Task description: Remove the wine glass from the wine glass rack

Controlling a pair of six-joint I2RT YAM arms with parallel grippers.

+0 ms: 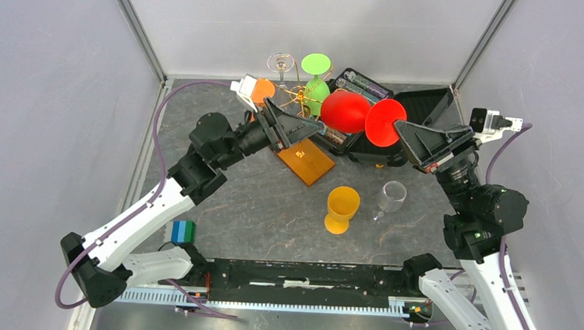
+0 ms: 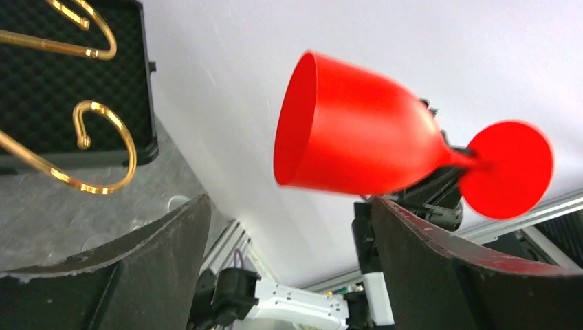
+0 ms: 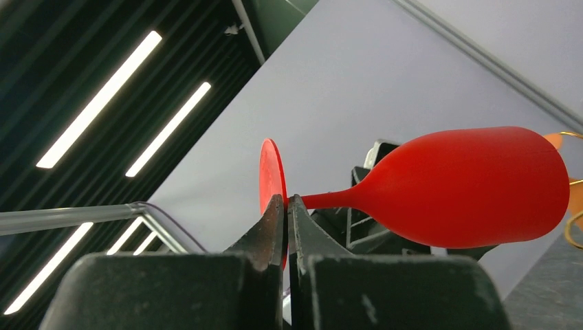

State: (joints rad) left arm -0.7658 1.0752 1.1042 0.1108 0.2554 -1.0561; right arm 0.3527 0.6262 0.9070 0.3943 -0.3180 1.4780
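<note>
Two tools: the right tool (image 3: 287, 203) pinches the red wine glass (image 3: 474, 185) by its foot, sideways, likely to clear the rack (image 1: 308, 164); the left tool (image 2: 289, 206) gapes wide, empty

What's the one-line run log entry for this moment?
right gripper: shut on red plastic wine glass foot | glass: sideways, off gold wire rack | left gripper: open, empty

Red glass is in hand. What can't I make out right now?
- Top view: the left gripper covers the post of the wine glass rack; the wrist hides how the orange glass hangs.
- Top view: the red wine glass covers part of the black case.
- Left wrist view: rack cut off by the left edge.
- Right wrist view: rack just a sliver at the right edge; fingers of the right gripper hide part of the foot.
</note>
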